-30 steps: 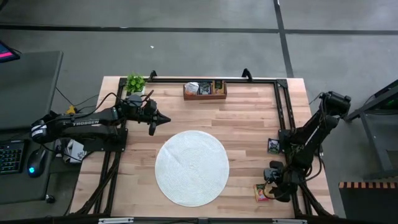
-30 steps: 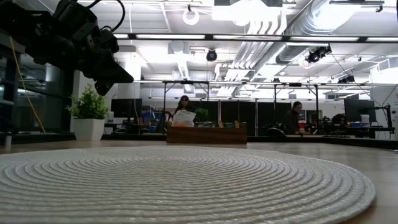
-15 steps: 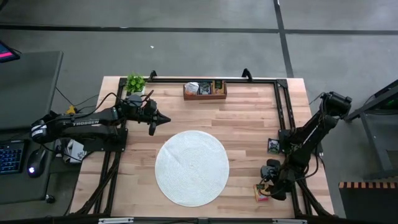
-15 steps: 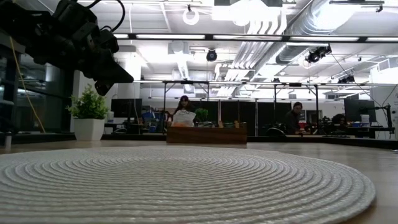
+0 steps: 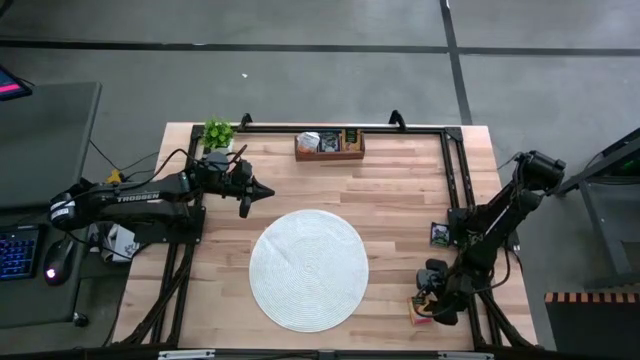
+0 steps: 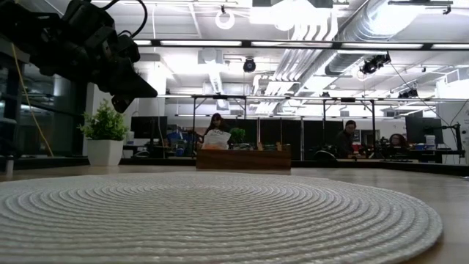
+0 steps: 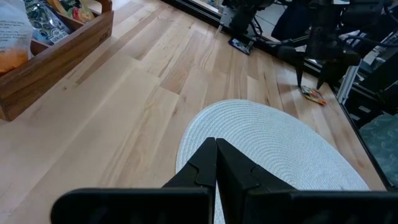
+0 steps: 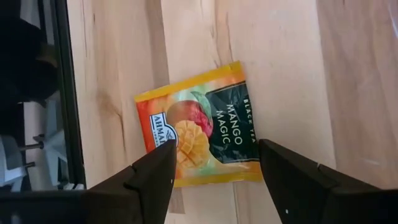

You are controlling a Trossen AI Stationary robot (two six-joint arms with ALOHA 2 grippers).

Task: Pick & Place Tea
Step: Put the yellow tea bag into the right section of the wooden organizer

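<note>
An orange-and-yellow tea sachet lies flat on the wood near the table's near right corner. My right gripper hovers open above it, pointing steeply down, with one finger on each side and not touching; it also shows in the high view. A black sachet lies flat farther back by the right rail. More sachets sit in the wooden tray at the far edge. My left gripper is shut with nothing in it, over the wood beyond the far left rim of the round white mat.
A small potted plant stands at the far left corner. Black frame rails run along the table's right and far sides, close to the right arm. People sit in the room behind the table.
My right gripper has crept a little toward the table's near edge and down, over the orange sachet, with its fingers still apart. The sachet has not moved.
</note>
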